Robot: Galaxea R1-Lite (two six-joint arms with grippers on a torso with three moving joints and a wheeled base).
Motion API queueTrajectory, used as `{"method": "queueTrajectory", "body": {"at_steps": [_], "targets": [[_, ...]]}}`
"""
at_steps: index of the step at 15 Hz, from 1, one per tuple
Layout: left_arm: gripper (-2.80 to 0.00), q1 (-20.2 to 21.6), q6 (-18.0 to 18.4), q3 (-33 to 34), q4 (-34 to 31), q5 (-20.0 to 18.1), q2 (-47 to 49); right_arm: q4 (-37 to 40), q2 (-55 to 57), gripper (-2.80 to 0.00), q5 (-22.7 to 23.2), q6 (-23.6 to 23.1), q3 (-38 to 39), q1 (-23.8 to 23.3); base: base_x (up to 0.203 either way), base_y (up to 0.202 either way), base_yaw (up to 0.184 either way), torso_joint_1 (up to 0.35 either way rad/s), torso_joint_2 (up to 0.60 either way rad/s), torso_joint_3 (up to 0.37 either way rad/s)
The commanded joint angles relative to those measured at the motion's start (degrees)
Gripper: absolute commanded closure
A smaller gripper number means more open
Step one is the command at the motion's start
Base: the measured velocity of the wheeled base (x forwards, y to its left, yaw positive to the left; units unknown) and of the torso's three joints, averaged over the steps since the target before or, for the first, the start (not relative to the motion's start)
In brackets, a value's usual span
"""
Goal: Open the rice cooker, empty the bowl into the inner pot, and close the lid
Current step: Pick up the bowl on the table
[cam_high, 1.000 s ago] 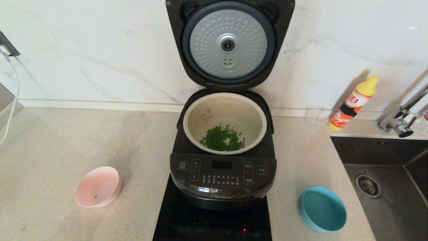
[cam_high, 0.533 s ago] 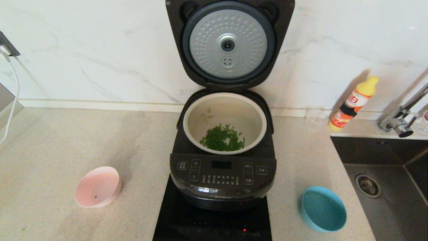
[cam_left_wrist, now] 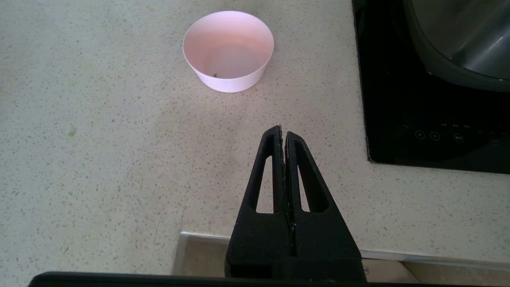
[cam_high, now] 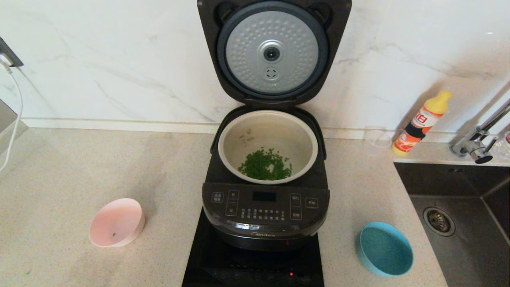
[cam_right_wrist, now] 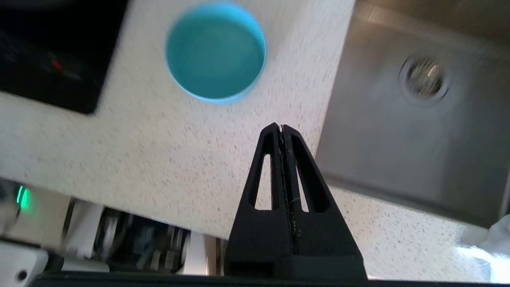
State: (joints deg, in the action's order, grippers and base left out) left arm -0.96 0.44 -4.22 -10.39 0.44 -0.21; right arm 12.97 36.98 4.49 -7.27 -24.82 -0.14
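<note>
The black rice cooker stands in the middle with its lid hinged upright, dimpled silver disc facing me. The cream inner pot holds chopped green bits. The pale pink bowl sits upright on the counter to the left, nearly empty, with one small speck inside; it also shows in the left wrist view. My left gripper is shut and empty, above the counter's front edge, short of the bowl. My right gripper is shut and empty, above the counter near the sink.
A teal-blue bowl sits right of the cooker. The cooker stands on a black induction hob. A steel sink and tap are at right, with an orange bottle and a clear cup behind.
</note>
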Motion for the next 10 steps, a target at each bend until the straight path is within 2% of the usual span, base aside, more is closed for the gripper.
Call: {"method": "queueTrajectory", "body": {"at_steps": [1, 4, 5, 10], "targets": [[0.0, 0.0, 0.0, 0.0, 0.0, 0.0, 0.1, 0.3, 21.8, 0.0, 0.1, -0.6, -5.8, 0.3, 0.0, 0.0, 0.0, 0.0, 0.0, 0.0], [0.0, 0.0, 0.0, 0.0, -0.1, 0.0, 0.1, 0.5, 37.8, 0.0, -0.9, 0.5, -13.2, 2.8, 0.0, 0.0, 0.0, 0.0, 0.0, 0.0], [0.0, 0.0, 0.0, 0.0, -0.1, 0.0, 0.1, 0.4, 41.8, -2.8, -1.4, 1.4, -14.8, 4.2, 0.0, 0.0, 0.0, 0.0, 0.0, 0.0], [0.0, 0.0, 0.0, 0.0, -0.1, 0.0, 0.1, -7.0, 55.6, -2.8, -5.5, 7.1, -16.1, 8.0, 0.0, 0.0, 0.0, 0.0, 0.0, 0.0]]}}
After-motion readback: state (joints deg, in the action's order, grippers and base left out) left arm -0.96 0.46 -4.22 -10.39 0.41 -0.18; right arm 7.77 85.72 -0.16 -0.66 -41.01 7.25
